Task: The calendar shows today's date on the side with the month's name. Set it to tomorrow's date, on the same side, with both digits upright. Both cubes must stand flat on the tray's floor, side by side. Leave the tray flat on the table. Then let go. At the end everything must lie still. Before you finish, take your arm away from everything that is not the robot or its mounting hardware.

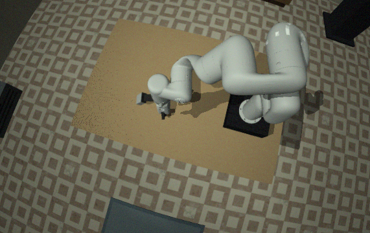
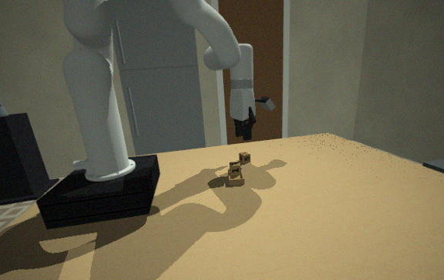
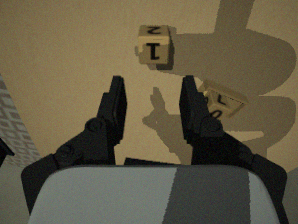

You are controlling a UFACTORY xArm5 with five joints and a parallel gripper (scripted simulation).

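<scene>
The gripper (image 1: 163,115) (image 2: 243,130) (image 3: 153,89) was half spread, holding nothing, above the counter (image 1: 185,142) (image 2: 323,218) (image 3: 65,65), far from its edges; below, one cube (image 2: 244,158) (image 3: 153,50) stood outside the tray (image 2: 236,181) (image 3: 235,95), another (image 2: 235,170) (image 3: 218,106) in it; the wrist view showed a 1, the top view neither cube.

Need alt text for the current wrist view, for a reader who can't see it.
Black two-fingered hand, half open and empty, above a light wooden table. Ahead of the fingers sits a small wooden cube marked with a black 1 and 2; beyond the right-hand finger in the picture, a marked wooden piece is partly hidden.
</scene>
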